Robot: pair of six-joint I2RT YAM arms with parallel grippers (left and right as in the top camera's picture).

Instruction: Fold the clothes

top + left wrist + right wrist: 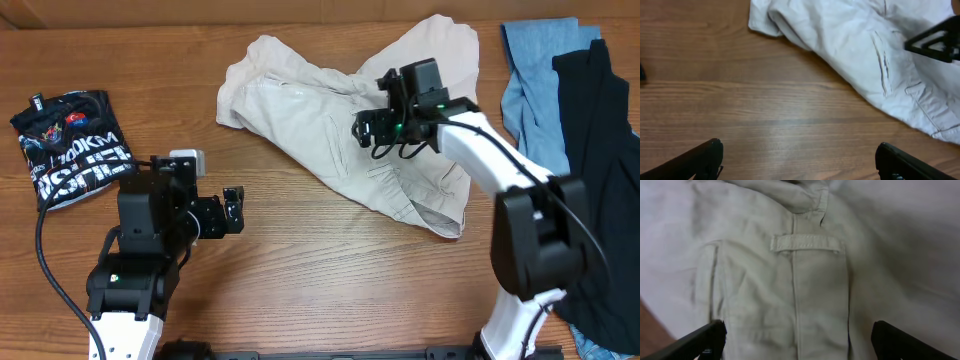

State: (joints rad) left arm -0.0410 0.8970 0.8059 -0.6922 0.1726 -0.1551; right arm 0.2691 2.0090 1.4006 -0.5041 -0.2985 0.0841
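At the left end of the wooden bench (300,300) sits a black garment with white lettering (72,150), gathered into a compact bundle. Just right of it the left hand (232,210) hangs over bare wood, fingers spread wide with nothing between them. It is near the shorts but apart from them.

The cream cotton shorts (300,110) lie rumpled across the far middle of the bench, one leg toward the far left and the waistband end nearer the right. The right hand (368,132) is over them, released and wide open, grasping nothing. I cannot tell whether its tips touch the cloth. At the right edge a light blue garment (525,60) lies partly under a plain black garment (600,150).

To my eye the step is taking hold of the shorts to spread them flat before folding. It would go best if the right hand pinched the waistband edge cleanly, not a loose ridge of cloth. The left hand could then take the far leg, so the two can draw the cloth taut.

The right wrist view best shows the stitched belt loop (807,242) and the seam below it, centred between the fingers. The left wrist view and the overhead show the slit pocket (883,65) clearly. Only the overhead shows the other garments.
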